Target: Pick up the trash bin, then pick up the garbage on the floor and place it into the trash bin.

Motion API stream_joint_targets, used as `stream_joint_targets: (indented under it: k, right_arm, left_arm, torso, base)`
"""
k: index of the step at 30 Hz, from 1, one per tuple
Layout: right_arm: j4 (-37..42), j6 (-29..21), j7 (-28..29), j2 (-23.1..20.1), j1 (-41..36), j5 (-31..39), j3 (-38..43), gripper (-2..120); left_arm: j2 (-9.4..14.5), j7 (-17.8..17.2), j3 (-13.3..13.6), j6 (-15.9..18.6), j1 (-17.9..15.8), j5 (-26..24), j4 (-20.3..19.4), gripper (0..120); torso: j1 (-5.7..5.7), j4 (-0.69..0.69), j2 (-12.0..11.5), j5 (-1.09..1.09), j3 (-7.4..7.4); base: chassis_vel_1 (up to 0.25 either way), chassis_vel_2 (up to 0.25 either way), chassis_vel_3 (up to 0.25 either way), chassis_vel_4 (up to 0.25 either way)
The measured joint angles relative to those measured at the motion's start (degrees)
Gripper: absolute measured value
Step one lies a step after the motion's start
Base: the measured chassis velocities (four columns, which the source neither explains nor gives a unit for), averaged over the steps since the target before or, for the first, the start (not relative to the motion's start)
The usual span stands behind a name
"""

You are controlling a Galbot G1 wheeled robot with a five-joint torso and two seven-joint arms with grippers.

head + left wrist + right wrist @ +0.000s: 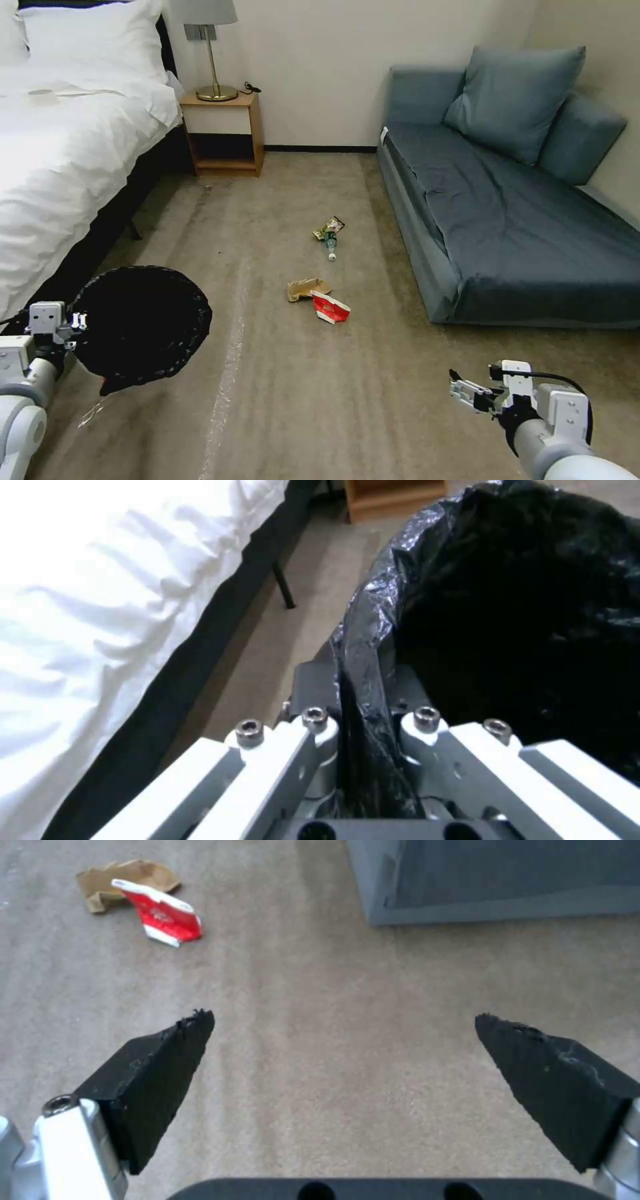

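carton (331, 308) beside paper bag (303, 288), well ahead of right gripper (461, 390), jaws wide; left gripper (363, 715) clamps trash bin (137, 323) rim; approach low, leftward.

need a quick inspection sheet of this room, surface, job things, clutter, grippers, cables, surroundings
surface: beige carpet floor, with a pale streak running along it.
job's things: trash bin lined with a black bag, held up at the robot's left. Brown paper bag touching the red-and-white carton mid-floor; farther off, the bottle beside the gold wrapper.
clutter: nothing seen beyond the litter.
grippers: left gripper shut on the bin's bagged rim; right gripper open, empty, above bare carpet.
cables: black cable looping over the right wrist.
surroundings: white bed left, blue sofa right, nightstand with lamp by the wall.
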Motion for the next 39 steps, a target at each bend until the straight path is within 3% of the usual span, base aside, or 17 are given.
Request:
stream_joint_targets:
  k: [14,21,23,39]
  right_arm:
    - [0.00,0.78,-1.68,0.35,-0.76,-3.07,-2.34,100]
    - [-0.87,1.39,-2.12,0.19,-0.12,-3.94,-3.34,100]
    - [-1.74,1.67,-2.25,0.00,0.76,-3.84,-3.71,100]
    - [-5.13,1.59,-2.01,0.08,3.73,-3.37,-6.07,100]
  left_arm:
    - [0.56,1.50,-2.35,-1.07,0.87,-0.84,-0.63,6]
    - [0.02,3.12,-2.47,-2.25,1.44,0.94,-0.08,6]
    - [-0.01,5.46,-2.89,-3.50,1.80,2.43,0.93,6]
    - [0.50,6.58,-2.64,-4.74,0.94,2.74,2.92,6]
  torso:
    - [0.00,0.00,0.00,0.01,0.00]
    - [0.00,0.00,0.00,0.00,0.00]
    - [0.00,0.00,0.00,0.00,0.00]
    - [0.00,0.01,0.00,0.00,0.00]
  base:
    - [0.000,0.000,0.000,0.000]
    - [0.000,0.000,0.000,0.000]
    - [0.000,0.000,0.000,0.000]
    - [-0.010,0.008,0.011,-0.010]
